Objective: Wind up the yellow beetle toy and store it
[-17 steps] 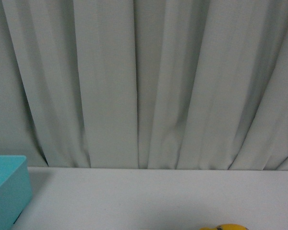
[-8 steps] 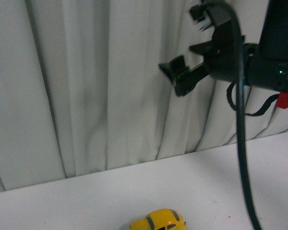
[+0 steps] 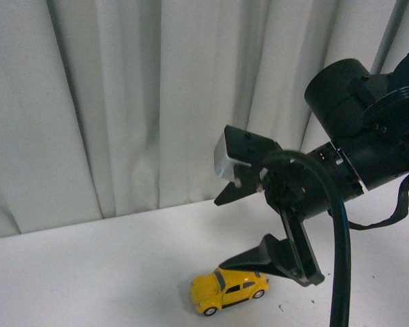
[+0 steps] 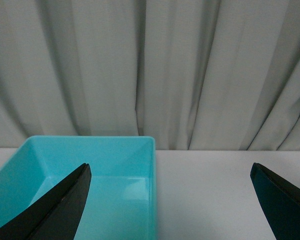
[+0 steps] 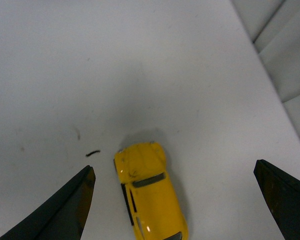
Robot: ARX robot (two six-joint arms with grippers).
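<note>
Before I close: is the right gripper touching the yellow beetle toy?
Apart. Right wrist view shows bare table between the yellow beetle toy and each finger of the open right gripper.

right arm is bent over with its wrist tipped downward, right gripper spread wide. left gripper gapes wide too.

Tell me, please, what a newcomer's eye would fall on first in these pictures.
The yellow beetle toy stands out first, low on the white table in the front view, with the open right gripper close above it. Next comes the turquoise bin by the curtain, seen from the left wrist.
</note>
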